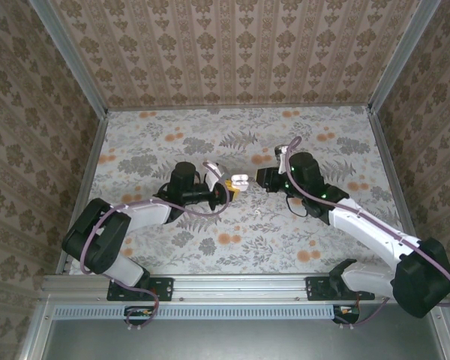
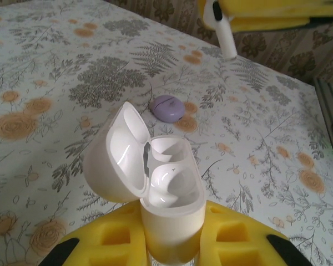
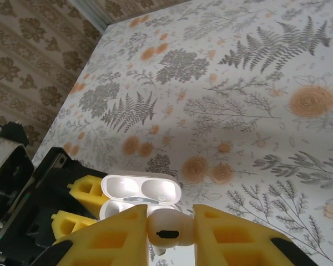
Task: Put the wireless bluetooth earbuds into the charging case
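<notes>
Left tool [image 2: 172,244] is clamped tight on the bottom of the charging case [image 2: 169,191], holding it upright above the floral worktop [image 2: 55,72] with the lid flipped open. Right tool [image 3: 169,230] is pinched shut on one white earbud [image 3: 167,227], stem poking down. From the left wrist view it hangs up and off to the side of the case, not touching it and not in it yet. There's also a purple disc [image 2: 167,107] lying flat on the worktop beyond the case.
</notes>
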